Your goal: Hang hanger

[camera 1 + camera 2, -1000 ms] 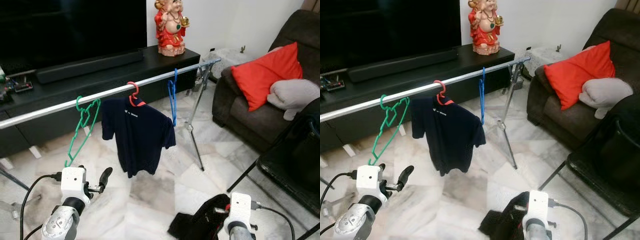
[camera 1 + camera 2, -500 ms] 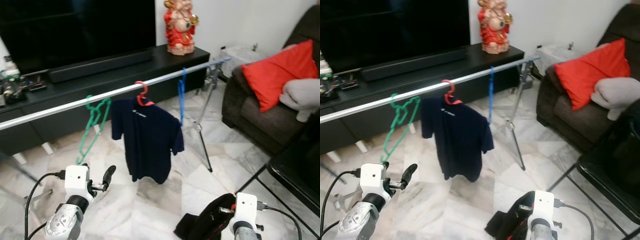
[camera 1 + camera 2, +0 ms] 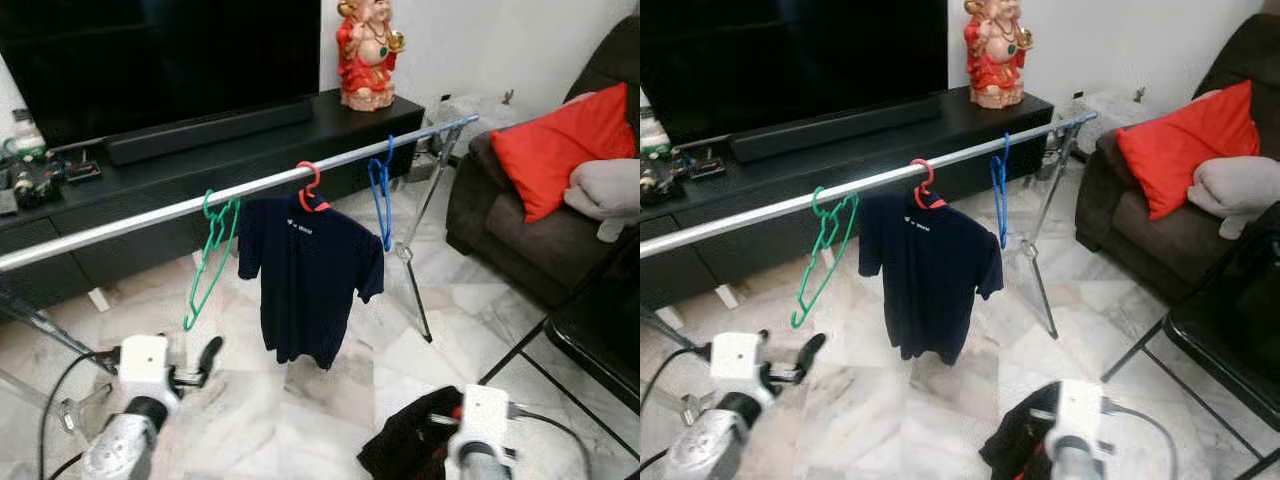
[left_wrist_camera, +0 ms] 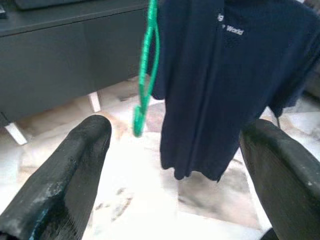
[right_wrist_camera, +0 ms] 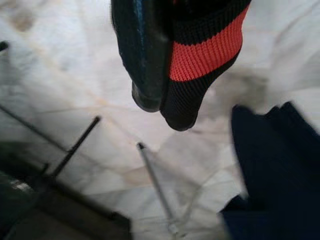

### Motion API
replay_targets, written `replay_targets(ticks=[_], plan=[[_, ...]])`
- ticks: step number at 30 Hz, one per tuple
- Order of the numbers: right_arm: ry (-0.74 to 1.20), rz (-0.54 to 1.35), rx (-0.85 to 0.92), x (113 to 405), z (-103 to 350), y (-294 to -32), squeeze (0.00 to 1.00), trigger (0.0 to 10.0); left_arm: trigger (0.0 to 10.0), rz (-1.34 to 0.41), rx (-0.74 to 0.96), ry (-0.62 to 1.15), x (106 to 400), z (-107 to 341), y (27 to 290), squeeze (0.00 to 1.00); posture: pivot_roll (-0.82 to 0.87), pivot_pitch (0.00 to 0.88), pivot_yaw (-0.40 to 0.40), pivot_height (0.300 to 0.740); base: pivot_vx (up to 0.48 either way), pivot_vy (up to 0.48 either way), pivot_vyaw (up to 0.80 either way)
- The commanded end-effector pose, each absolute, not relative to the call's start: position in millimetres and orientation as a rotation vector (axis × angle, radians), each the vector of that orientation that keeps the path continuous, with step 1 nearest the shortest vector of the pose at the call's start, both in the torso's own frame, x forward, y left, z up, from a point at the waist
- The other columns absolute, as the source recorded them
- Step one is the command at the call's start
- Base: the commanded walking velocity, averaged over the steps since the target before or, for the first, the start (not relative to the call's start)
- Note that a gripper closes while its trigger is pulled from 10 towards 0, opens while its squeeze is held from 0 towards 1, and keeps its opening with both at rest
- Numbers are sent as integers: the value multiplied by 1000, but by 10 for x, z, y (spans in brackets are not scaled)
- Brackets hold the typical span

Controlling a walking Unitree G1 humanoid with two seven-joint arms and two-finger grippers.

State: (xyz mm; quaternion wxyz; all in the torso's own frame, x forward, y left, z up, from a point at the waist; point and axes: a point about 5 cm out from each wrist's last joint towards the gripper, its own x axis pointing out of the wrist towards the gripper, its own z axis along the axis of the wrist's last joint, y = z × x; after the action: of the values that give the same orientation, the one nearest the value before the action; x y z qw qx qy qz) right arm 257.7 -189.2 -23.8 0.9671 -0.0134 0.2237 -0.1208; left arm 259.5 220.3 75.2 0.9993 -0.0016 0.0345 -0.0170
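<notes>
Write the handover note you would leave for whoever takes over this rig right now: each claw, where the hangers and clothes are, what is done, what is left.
Left claw: open, empty, low before the green hanger.
Right claw: shut on a dark garment with red trim, held well above the floor.
Rail: empty green hanger, red hanger carrying the navy T-shirt, empty blue hanger.
Done: one shirt hung.
Left: likely get the held garment onto a free hanger and onto the rail.
</notes>
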Motion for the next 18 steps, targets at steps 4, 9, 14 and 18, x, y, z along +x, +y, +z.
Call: replay_targets(ticks=[4,9,14,18], plan=[[436,-263,-34,2589,-209,-1971,0,10000,10000,-45,-16,62,2607,770,2165,0,93,47,43,740,0,281,0],[436,-263,-34,2590,-209,-1970,0,10000,10000,-46,-15,62,2607,771,2165,0,93,46,43,740,0,280,0],[436,-263,-34,2589,-209,-1971,0,10000,10000,-47,-15,61,2608,773,2161,0,92,44,44,740,0,280,0],[439,-264,-35,2583,-215,-1975,0,10000,10000,-48,-15,59,2608,776,2158,0,92,43,43,740,0,69,0]])
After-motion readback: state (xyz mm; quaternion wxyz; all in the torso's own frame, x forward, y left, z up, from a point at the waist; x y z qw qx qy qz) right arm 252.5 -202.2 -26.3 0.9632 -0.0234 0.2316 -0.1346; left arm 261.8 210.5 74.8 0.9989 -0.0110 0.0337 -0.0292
